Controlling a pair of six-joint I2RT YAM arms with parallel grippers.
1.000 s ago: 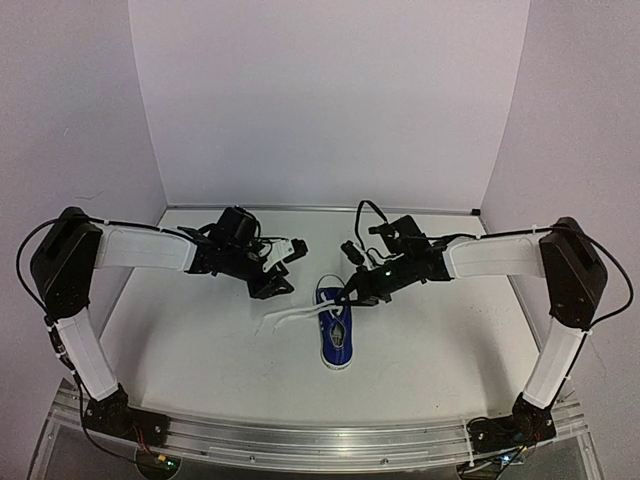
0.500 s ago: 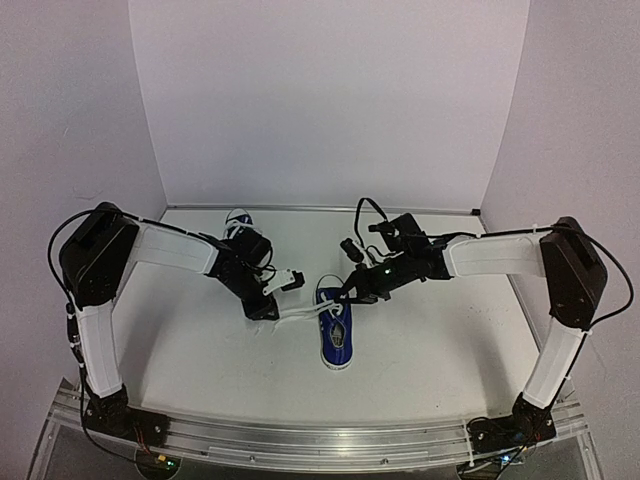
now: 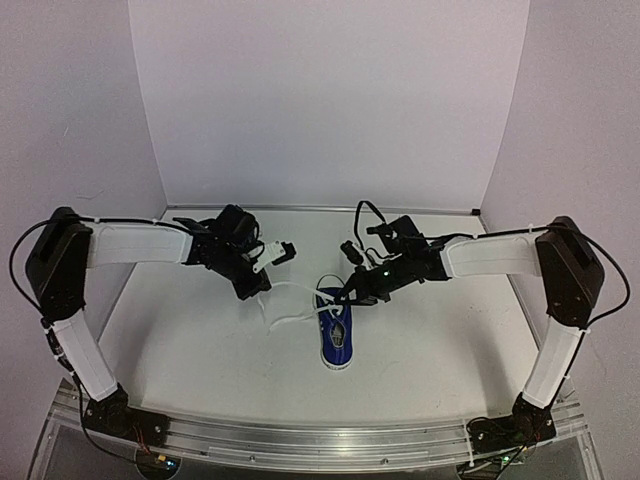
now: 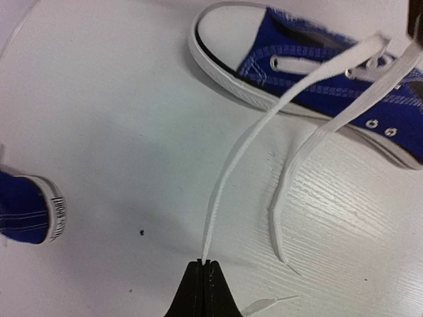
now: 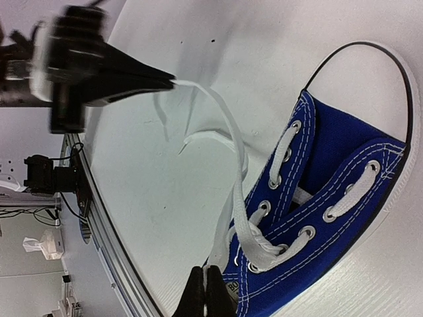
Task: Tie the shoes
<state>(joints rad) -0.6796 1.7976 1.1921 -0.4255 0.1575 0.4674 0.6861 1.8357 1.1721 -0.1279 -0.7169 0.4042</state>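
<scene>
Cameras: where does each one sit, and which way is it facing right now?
Top external: above and behind the bases, looking down at the table; both arms show, left gripper and right gripper either side of the shoe.
Left wrist: on the left arm, looking past its shut fingertips along the lace toward the shoe.
Right wrist: on the right arm, looking across the shoe toward the left gripper; own shut fingertips at bottom.
Shared: all three show shoe and lace.

The left arm (image 3: 140,245) and right arm (image 3: 495,257) show white covers, black joints and looping black cables; the left end effector (image 4: 203,265) and right end effector (image 5: 205,272) are black wedges.
</scene>
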